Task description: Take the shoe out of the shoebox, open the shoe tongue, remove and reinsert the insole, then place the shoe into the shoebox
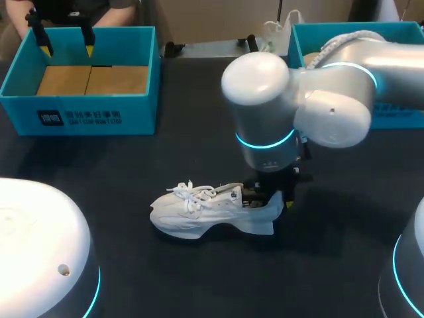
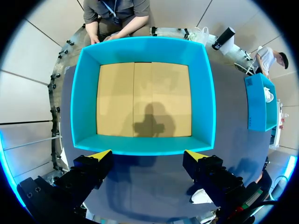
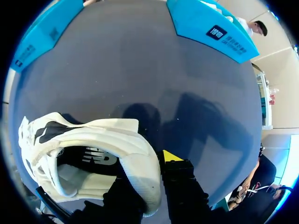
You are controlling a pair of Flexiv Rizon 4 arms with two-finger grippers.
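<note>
My right fingers (image 3: 176,173) are clamping the heel of the white laced shoe (image 1: 205,211); left fingers (image 2: 93,170) hanging wide apart, empty, over the shoebox (image 2: 84,98).

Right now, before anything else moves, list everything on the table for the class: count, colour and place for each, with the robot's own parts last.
shoe: one, white, standing on its sole mid-table, toe toward the robot's left.
shoebox: one, blue with a brown floor, far left of the table, nothing inside.
second box: one, blue, far right of the table, partly hidden.
table: one, dark, under everything.
left gripper: one, black with yellow tips, open, above the shoebox.
right gripper: one, black with yellow tips, shut on the shoe's heel.
right arm: one, white with a blue light ring, over the shoe's heel end, covering part of the second box.
</note>
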